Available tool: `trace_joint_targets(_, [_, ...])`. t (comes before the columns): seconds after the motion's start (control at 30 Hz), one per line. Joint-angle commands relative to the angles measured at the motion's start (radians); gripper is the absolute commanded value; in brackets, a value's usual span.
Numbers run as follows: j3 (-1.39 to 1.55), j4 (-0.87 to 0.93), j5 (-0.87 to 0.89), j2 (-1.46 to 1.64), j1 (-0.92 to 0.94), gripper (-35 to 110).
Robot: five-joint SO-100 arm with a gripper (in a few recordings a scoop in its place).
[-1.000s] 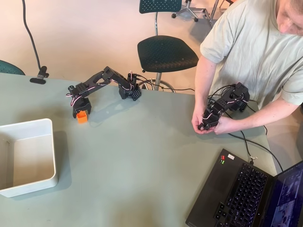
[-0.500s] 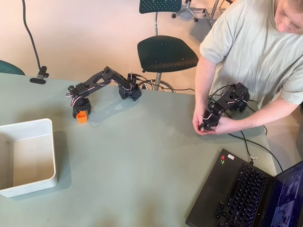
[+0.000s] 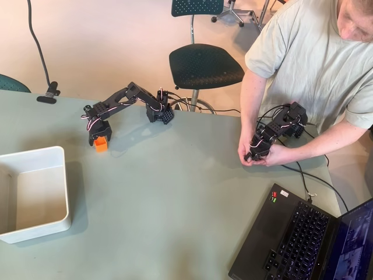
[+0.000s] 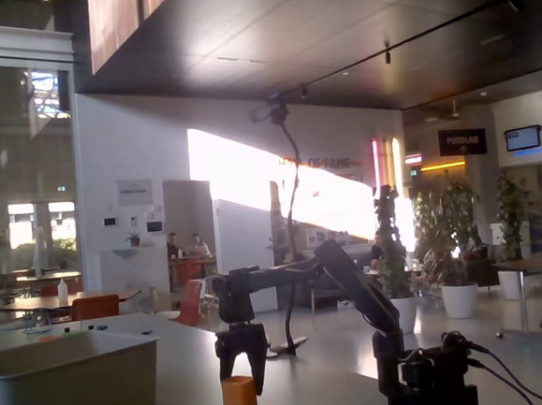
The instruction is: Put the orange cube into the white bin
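The orange cube (image 3: 101, 144) rests on the grey-green table, at its far left in the overhead view. My black gripper (image 3: 100, 138) points straight down over it. In the fixed view the gripper (image 4: 242, 375) is open, its two fingers (image 4: 260, 368) straddling the cube (image 4: 238, 394). One fingertip reaches down beside the cube's right side, and the cube still sits on the table. The white bin (image 3: 64, 189) lies at the left edge, nearer the front than the cube. In the fixed view the bin (image 4: 69, 382) is to the cube's left.
The arm's base (image 3: 160, 112) stands at the table's far edge. An open laptop (image 3: 303, 239) fills the near right corner. A person (image 3: 315, 58) stands at the right side of the table. A dark green chair (image 3: 204, 65) is behind the table.
The gripper has stayed at the same height over the cube, covering as much of it as before. The cube has stayed where it was.
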Motion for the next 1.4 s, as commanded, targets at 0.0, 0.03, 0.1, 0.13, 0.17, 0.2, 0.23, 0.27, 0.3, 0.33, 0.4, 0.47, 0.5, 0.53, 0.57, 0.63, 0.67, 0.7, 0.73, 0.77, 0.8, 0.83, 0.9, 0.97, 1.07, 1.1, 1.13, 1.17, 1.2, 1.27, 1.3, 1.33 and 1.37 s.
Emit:
trace_joint_targets(0.0, [-0.035,-0.008,0.003,0.021,-0.005,41])
trace_joint_targets(0.03, [-0.035,-0.008,0.003,0.021,-0.005,38])
trace_joint_targets(0.1, [-0.040,-0.008,0.003,0.023,-0.006,33])
trace_joint_targets(0.13, [-0.048,-0.008,0.003,0.023,-0.006,31])
trace_joint_targets(0.17, [-0.055,-0.008,0.003,0.021,-0.006,30])
trace_joint_targets(0.2, [-0.061,-0.008,0.003,0.020,-0.006,30])
trace_joint_targets(0.23, [-0.061,-0.008,0.003,0.020,-0.006,30])
trace_joint_targets(0.27, [-0.061,-0.008,0.003,0.021,-0.006,30])
trace_joint_targets(0.3, [-0.061,-0.008,0.003,0.021,-0.006,30])
trace_joint_targets(0.33, [-0.061,-0.008,0.003,0.018,-0.006,30])
trace_joint_targets(0.4, [-0.061,-0.008,0.003,0.011,-0.006,30])
trace_joint_targets(0.47, [-0.061,-0.008,0.003,0.011,-0.006,29])
trace_joint_targets(0.5, [-0.061,-0.008,0.003,0.014,-0.006,29])
trace_joint_targets(0.53, [-0.063,-0.008,0.003,0.018,-0.006,29])
trace_joint_targets(0.57, [-0.071,-0.008,0.003,0.020,-0.006,30])
trace_joint_targets(0.63, [-0.094,-0.008,0.003,0.009,-0.005,30])
trace_joint_targets(0.67, [-0.106,-0.008,0.003,0.006,-0.005,30])
trace_joint_targets(0.7, [-0.112,-0.008,0.003,0.005,-0.002,29])
trace_joint_targets(0.73, [-0.115,-0.008,0.003,0.006,0.003,29])
trace_joint_targets(0.77, [-0.117,-0.008,0.003,0.008,0.009,30])
trace_joint_targets(0.8, [-0.117,-0.009,0.003,0.009,0.012,30])
trace_joint_targets(0.83, [-0.117,-0.017,0.003,0.011,0.015,30])
trace_joint_targets(0.9, [-0.115,-0.043,0.005,0.017,0.046,29])
trace_joint_targets(0.97, [-0.115,-0.052,0.003,0.023,0.083,29])
trace_joint_targets(1.07, [-0.132,-0.054,0.002,0.043,0.135,30])
trace_joint_targets(1.1, [-0.153,-0.054,0.002,0.046,0.147,30])
trace_joint_targets(1.13, [-0.178,-0.054,-0.002,0.049,0.156,29])
trace_joint_targets(1.17, [-0.209,-0.054,-0.003,0.049,0.158,29])
trace_joint_targets(1.2, [-0.245,-0.054,-0.006,0.051,0.160,29])
trace_joint_targets(1.27, [-0.348,-0.054,-0.008,0.051,0.161,29])
trace_joint_targets(1.3, [-0.410,-0.054,-0.008,0.051,0.161,29])
trace_joint_targets(1.33, [-0.472,-0.054,-0.008,0.051,0.161,29])
trace_joint_targets(1.37, [-0.538,-0.054,-0.008,0.049,0.161,29])
